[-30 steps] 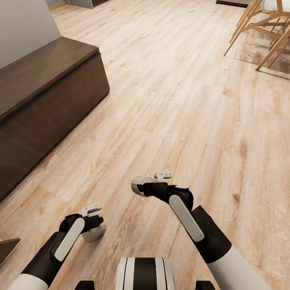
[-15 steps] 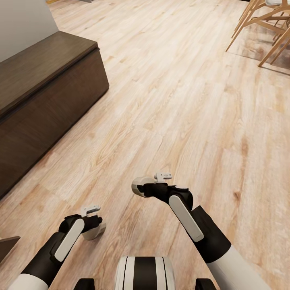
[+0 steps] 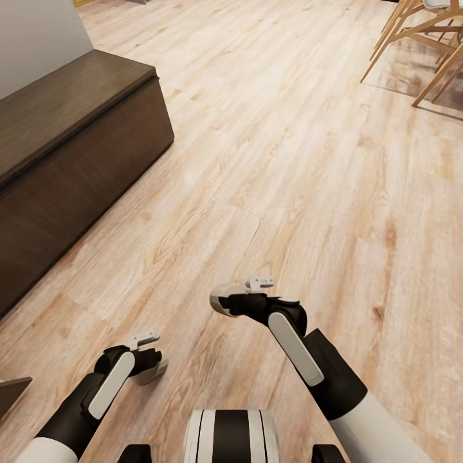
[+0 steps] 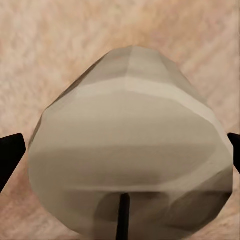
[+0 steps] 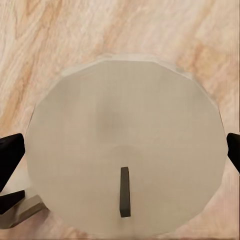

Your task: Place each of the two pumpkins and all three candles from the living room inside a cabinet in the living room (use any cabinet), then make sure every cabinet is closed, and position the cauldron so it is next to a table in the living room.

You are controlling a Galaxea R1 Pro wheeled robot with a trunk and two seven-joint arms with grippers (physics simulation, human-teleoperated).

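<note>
Pale plank flooring [image 3: 308, 167] stretches ahead as the robot carries two candles toward the cabinet [image 3: 71, 154], whose dark fronts look shut, at the head view's left. Its left tool [image 3: 149, 368] is clamped on one candle [image 4: 127, 150], the right tool [image 3: 222, 302] on the other candle [image 5: 125, 150], each held low in front of the trunk. Wooden chair legs [image 3: 418, 45] stand well apart at far right. Judged from here, the next move calls for closing in and opening a drawer, awkward with both tools full.

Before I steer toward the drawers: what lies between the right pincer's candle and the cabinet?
Bare wood floor, in the head view, separates the candle in the right pincer from the cabinet.
</note>
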